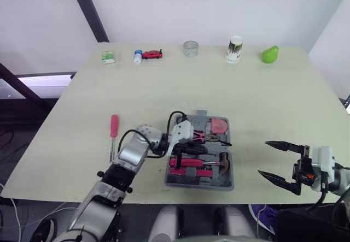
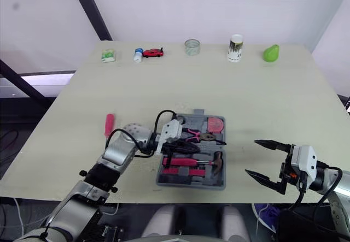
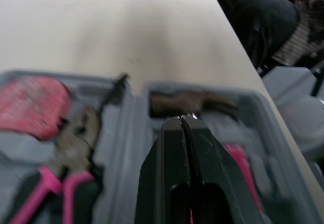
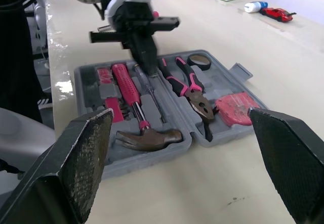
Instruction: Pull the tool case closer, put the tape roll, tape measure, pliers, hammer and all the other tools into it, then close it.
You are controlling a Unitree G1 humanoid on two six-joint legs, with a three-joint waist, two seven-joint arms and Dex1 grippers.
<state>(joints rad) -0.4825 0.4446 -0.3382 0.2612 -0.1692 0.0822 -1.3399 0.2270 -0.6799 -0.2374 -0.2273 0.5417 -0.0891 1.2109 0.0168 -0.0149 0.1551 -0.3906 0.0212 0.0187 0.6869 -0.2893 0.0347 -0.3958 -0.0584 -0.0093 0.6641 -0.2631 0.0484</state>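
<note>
Big pale cream surface (image 1: pixel 273 100), matte and mostly bare, in a plain white-walled room with a dark slanted beam (image 1: pixel 87 10) at the back left. Along the far edge there's a row of small stuff: a green-and-white box (image 1: pixel 108 57), a little blue-capped bottle (image 1: pixel 138 56), a red toy car (image 1: pixel 152 54), a clear glass (image 1: pixel 190 48), a white can (image 1: pixel 234 49) and a shiny green pear-shaped thing (image 1: pixel 269 54). All of it is well apart from the action.

The tool case (image 1: pixel 199 182) is grey moulded plastic and lies open flat near the front edge, about the middle. Sitting in its slots are the hammer (image 4: pixel 149 138) with a pink grip, pink-handled pliers (image 4: pixel 190 87), a reddish tape measure (image 4: pixel 235 107) and a black tape roll (image 4: pixel 198 59). One red-handled screwdriver (image 1: pixel 114 130) lies out on the surface, on the far side of the left arm from the case.

The left claw (image 3: pixel 185 123) is above the case with its fingers pressed together; can't tell if it's pinching anything. The right claw (image 1: pixel 263 157) hangs spread wide and empty over the surface, just right of the case.
</note>
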